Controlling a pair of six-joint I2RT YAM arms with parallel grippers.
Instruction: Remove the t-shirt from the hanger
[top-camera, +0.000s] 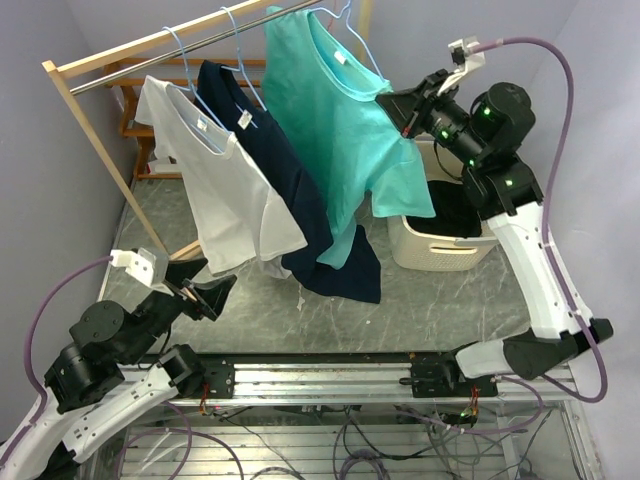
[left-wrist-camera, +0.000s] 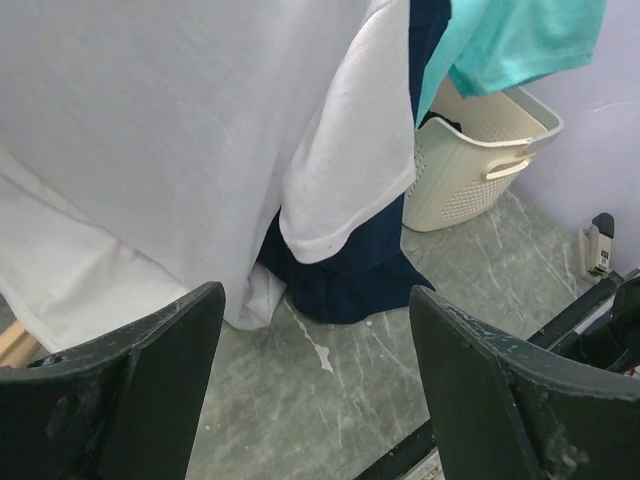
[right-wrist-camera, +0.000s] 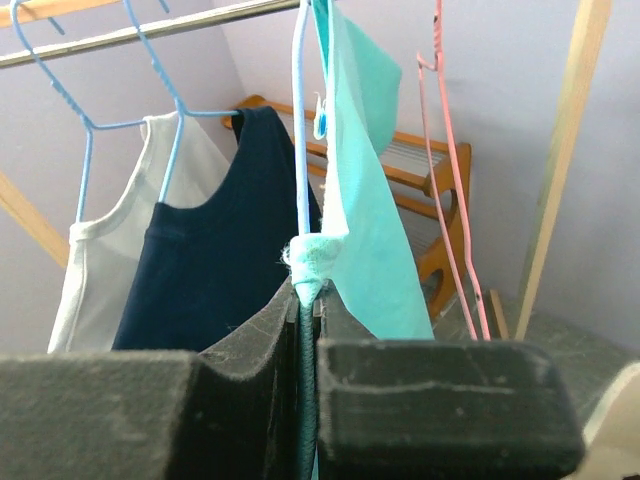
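Observation:
A teal t-shirt (top-camera: 340, 120) hangs on a light blue hanger (top-camera: 345, 30) at the right end of the rail. My right gripper (top-camera: 400, 103) is shut on the teal shirt's shoulder seam; the wrist view shows the teal fabric (right-wrist-camera: 312, 258) pinched between the jaws, the hanger wire (right-wrist-camera: 300, 120) rising just above. A navy t-shirt (top-camera: 270, 150) and a white t-shirt (top-camera: 215, 175) hang to its left on blue hangers. My left gripper (top-camera: 205, 295) is open and empty, low near the white shirt's hem (left-wrist-camera: 250, 300).
A cream laundry basket (top-camera: 445, 245) with dark clothes stands at the right, below my right arm. A wooden rack post (top-camera: 100, 150) stands at the left. An empty pink hanger (right-wrist-camera: 450, 170) hangs right of the teal shirt. The navy shirt's hem (left-wrist-camera: 350, 280) rests on the grey table.

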